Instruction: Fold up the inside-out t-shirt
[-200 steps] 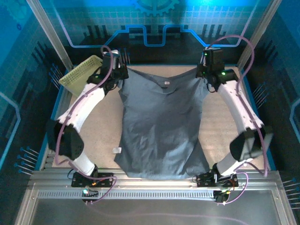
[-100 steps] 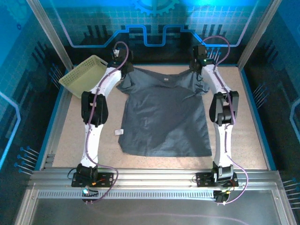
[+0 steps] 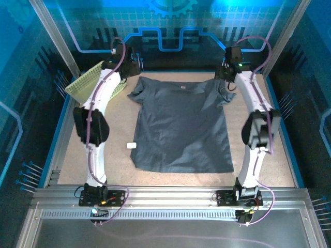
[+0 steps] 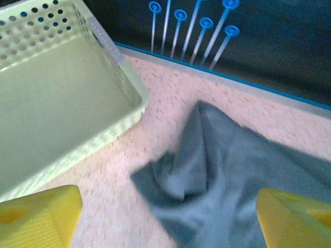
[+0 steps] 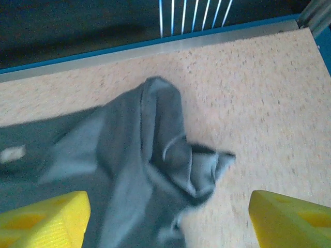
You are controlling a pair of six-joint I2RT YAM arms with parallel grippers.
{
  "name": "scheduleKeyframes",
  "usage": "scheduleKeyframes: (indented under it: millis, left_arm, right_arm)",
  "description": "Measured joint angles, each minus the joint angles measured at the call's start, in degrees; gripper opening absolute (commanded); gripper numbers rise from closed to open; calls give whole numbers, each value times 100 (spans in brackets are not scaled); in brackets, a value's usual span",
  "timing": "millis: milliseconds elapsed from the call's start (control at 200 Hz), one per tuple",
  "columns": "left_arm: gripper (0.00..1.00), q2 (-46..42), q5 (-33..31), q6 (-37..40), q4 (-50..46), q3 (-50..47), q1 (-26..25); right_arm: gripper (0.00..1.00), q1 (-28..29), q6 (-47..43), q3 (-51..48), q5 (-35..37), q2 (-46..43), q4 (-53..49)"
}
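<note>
Our left gripper (image 4: 165,222) now stands with its yellow fingers (image 4: 39,217) spread wide and nothing between them. It hangs above the crumpled left sleeve of the inside-out t-shirt (image 4: 227,175). A second ago those fingers were pressed together on that shoulder, so we have just let go. Our right gripper (image 5: 165,217) matches it: the jaws are wide apart and hold nothing, over the bunched right sleeve (image 5: 186,160), which it was pinching a moment before.

From above, both arms reach to the far end of the table (image 3: 116,113), the left gripper (image 3: 126,64) and right gripper (image 3: 227,70) each just beyond a shoulder of the shirt. The dark grey t-shirt (image 3: 181,129) lies flat in the middle of the table, with its collar toward the far edge and its hem toward our bases. It was stretched taut between us and now rests on its own. The body is fairly smooth, but both sleeves are rumpled.

The pale yellow-green lattice basket (image 4: 119,57) sits near the left sleeve without touching it. A small white label sticks out from the shirt's left edge.

We judge the spreading-out done and the folding not yet started. The sleeves likely want tucking in first.
</note>
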Motion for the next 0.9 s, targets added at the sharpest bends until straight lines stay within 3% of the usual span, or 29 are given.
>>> scheduleKeyframes:
  millis: [195, 365, 530, 650, 900]
  left_arm:
    - [89, -2588, 494, -442, 494, -3018, -859]
    - [88, -3602, 800, -918, 817, -5058, -1523]
    - [88, -3792, 1095, -1482, 1147, -6599, -2177]
    - [87, -3814, 1298, -1926, 1438, -7375, -2334]
    - [88, -3506, 1373, -2339, 2035, -7619, -2422]
  right_arm:
    - [83, 227, 448, -2623, -678, -2824, 212]
    - [82, 894, 857, -4529, -1084, -4094, 210]
    - [82, 1362, 1399, -6109, -1329, -4557, 197]
    - [82, 1456, 1858, -7023, -1519, -4618, 361]
    - [82, 1543, 2293, -7434, -1600, -3932, 964]
